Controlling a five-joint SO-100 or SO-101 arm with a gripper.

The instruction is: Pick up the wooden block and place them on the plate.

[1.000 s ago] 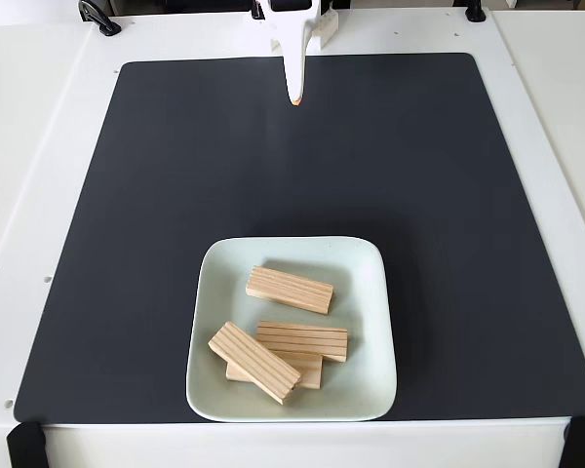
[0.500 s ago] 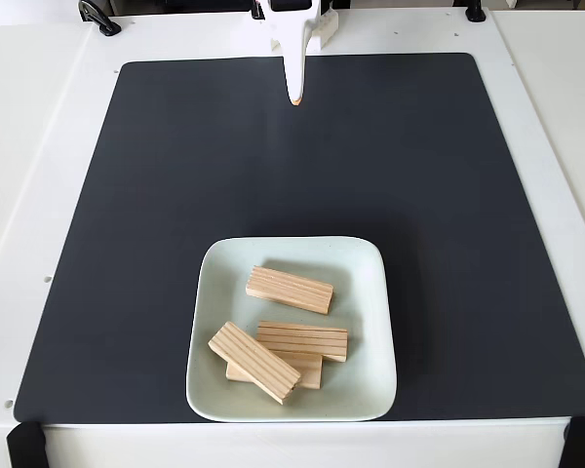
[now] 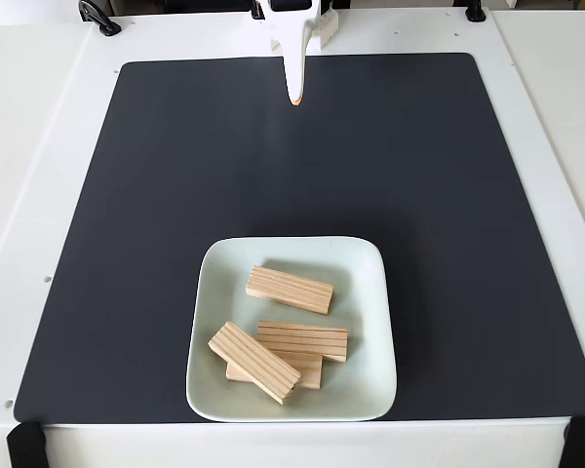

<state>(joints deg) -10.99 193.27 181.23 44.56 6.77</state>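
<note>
The fixed view looks down on a white worktop (image 3: 39, 146) covered by a large dark grey rectangular mat (image 3: 175, 175).

The pale mint-white square plate (image 3: 367, 322) with rounded corners and a raised rim sits on the near part of the mat, slightly left of centre, its front rim close to the mat's near edge.

All four light tan wooden blocks lie inside the plate:
- The upper wooden block (image 3: 290, 290) lies alone toward the far side of the plate, tilted slightly, apart from the others.
- The middle wooden block (image 3: 303, 340) lies nearly level across the plate, overlapping the one below it.
- The front-left wooden block (image 3: 253, 362) lies diagonally — its right end rests over the lowest one.
- The lowest wooden block (image 3: 309, 373) is mostly covered; only its right end and a sliver at the left show.

The white gripper (image 3: 294, 97) hangs at the far edge of the mat, well apart from the plate, tip pointing toward the mat. Its fingers appear pressed together into one narrow point, holding nothing.

Black clamps (image 3: 25, 444) show at the near corners of the worktop.
</note>
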